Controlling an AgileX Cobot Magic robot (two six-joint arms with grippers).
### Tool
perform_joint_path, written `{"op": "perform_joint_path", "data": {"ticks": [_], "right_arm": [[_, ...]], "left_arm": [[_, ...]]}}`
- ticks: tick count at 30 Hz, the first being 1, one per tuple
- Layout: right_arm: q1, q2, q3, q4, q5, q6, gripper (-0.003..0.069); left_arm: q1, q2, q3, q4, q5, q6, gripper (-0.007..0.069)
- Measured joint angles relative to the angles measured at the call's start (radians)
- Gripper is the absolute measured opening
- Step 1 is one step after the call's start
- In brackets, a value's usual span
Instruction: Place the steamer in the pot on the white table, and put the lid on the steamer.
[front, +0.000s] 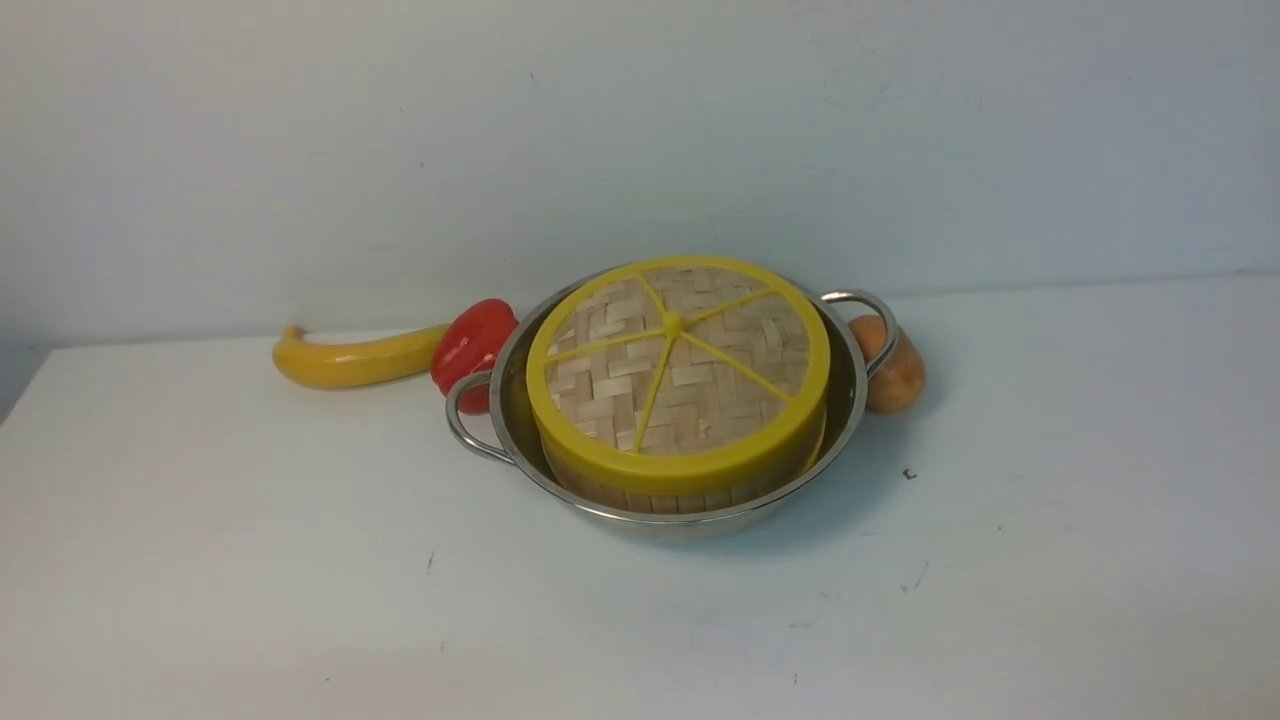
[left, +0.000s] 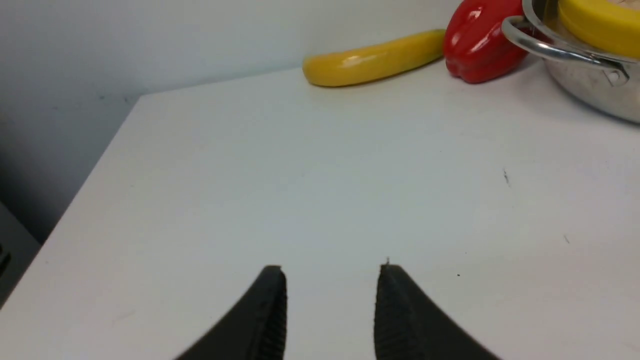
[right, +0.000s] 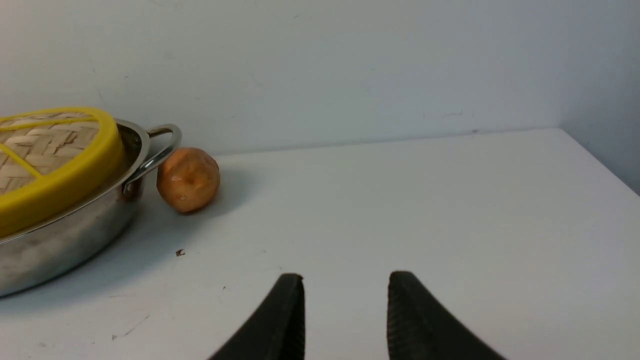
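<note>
Lid (front: 680, 365) sits on steamer (front: 660, 495) inside pot (front: 850, 400); both arms are away.

Left gripper (left: 331, 300) and right gripper (right: 345, 305) are parted, holding nothing (pot well ahead, between them, neither clearly nearer).

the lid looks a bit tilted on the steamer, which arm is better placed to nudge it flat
Neither clearly, perhaps the right. The lid sits higher on the robot's right. Both the left gripper and the right gripper are open, empty and away from the pot.
</note>
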Motion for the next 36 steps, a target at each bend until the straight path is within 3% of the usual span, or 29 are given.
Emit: {"op": "perform_joint_path", "data": {"ticks": [10, 16, 20, 36], "right_arm": [[0.000, 0.000, 0.000, 0.000, 0.000, 0.000, 0.0248], [0.000, 0.000, 0.000, 0.000, 0.000, 0.000, 0.0248], [0.000, 0.000, 0.000, 0.000, 0.000, 0.000, 0.0248], [0.000, 0.000, 0.000, 0.000, 0.000, 0.000, 0.0248]], "left_arm": [[-0.002, 0.000, 0.000, -0.008, -0.001, 0.001, 0.0241], [-0.003, 0.000, 0.000, -0.151, -0.002, 0.002, 0.0241], [-0.003, 0.000, 0.000, -0.182, -0.002, 0.002, 0.0241], [-0.003, 0.000, 0.000, -0.177, -0.002, 0.018, 0.0241]]}}
